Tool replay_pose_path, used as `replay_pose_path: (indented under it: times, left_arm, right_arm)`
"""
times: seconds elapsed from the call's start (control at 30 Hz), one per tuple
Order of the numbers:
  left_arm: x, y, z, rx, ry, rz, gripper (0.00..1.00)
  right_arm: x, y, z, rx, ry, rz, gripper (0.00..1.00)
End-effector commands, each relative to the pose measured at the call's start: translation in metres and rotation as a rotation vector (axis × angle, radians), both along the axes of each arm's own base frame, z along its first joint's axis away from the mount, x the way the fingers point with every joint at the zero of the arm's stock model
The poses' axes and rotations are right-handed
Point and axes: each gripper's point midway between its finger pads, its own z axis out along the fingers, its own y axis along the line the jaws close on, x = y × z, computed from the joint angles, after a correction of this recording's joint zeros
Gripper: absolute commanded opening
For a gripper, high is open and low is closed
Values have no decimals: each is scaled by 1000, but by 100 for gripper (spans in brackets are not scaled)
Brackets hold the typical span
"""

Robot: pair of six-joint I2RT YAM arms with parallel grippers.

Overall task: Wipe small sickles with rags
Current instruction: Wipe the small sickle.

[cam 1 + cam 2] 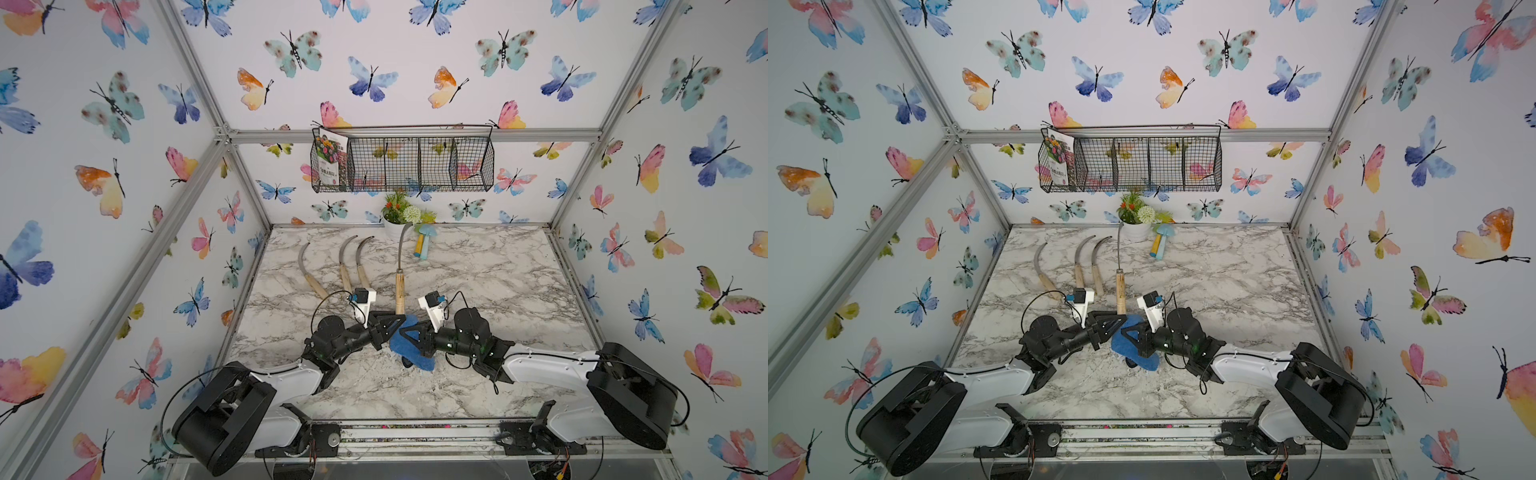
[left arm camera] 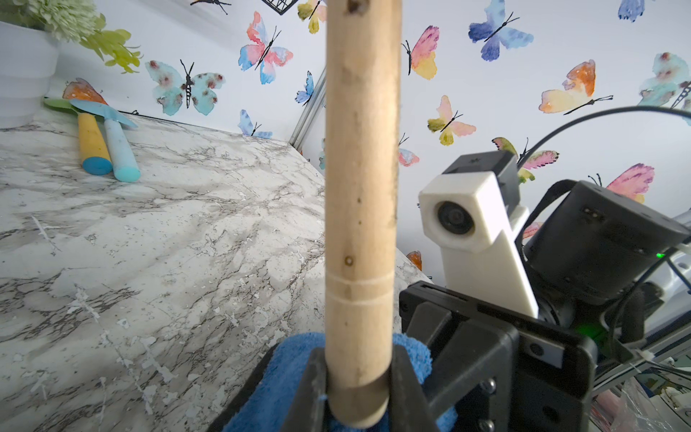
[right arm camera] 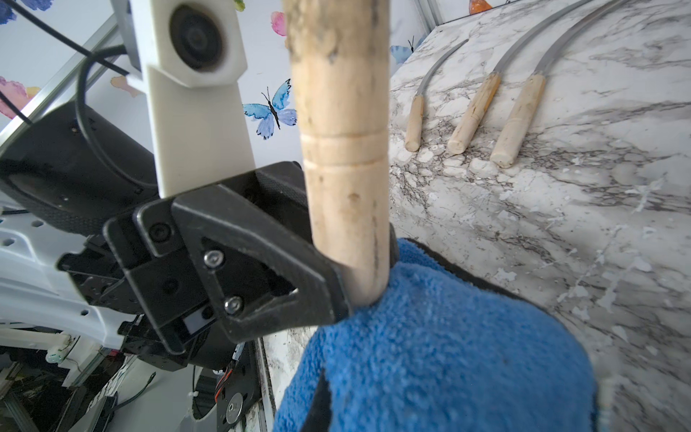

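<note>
My left gripper (image 2: 357, 377) is shut on the butt end of a small sickle's pale wooden handle (image 2: 359, 187). That sickle (image 1: 400, 286) is held above the table, and its grey blade (image 1: 401, 245) reaches toward the back wall. The blue rag (image 3: 448, 355) is bunched in my right gripper (image 1: 405, 334), which is shut on it, and presses against the handle's end. In the right wrist view the rag (image 1: 411, 351) hides most of the right fingers. Three more sickles (image 1: 309, 270) (image 1: 345, 266) (image 1: 362, 266) lie side by side at the back left of the marble table, also in the right wrist view (image 3: 473, 116).
A white pot of artificial flowers (image 1: 395, 226) stands at the back wall, with yellow and light-blue garden tools (image 1: 423, 246) beside it. A black wire basket (image 1: 457, 164) holding a seed packet hangs above. Aluminium frame posts bound the table (image 1: 498, 291).
</note>
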Motion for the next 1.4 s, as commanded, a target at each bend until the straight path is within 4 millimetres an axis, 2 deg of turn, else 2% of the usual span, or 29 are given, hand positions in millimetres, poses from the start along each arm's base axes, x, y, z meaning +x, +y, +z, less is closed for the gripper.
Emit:
replay_pose_path:
  times: [0.0,0.13,0.27,0.53,0.83,1.03,1.1,1.2,1.3,1.37]
  left_arm:
    - [0,-4,10,-19,-40,-30,0]
    - [-1,-6,10,-24,-40,-44,0]
    - [-1,-6,11,-25,-41,-48,0]
    - [-2,-6,11,-27,-41,-50,0]
    - [-3,-7,11,-28,-40,-60,0]
    - [-4,-7,13,-29,-45,-64,0]
    - [-4,-7,13,-27,-43,-61,0]
    - [-5,-8,12,-26,-43,-65,0]
    - [-5,-8,13,-26,-45,-65,0]
    - [-5,-8,12,-24,-45,-67,0]
  right_arm:
    - [1,15,17,60,-19,45,1]
    - [4,24,18,62,-15,58,1]
    - [5,25,20,57,-19,53,1]
    - [6,-7,37,57,-81,-57,1]
    - [8,22,24,29,-51,4,2]
    - [7,-4,42,63,-126,-75,2]
    - [8,-6,44,74,-126,-89,2]
    - [10,10,37,40,-87,-47,2]
    - [2,31,35,50,-70,48,2]
    - [3,31,35,40,-78,33,2]
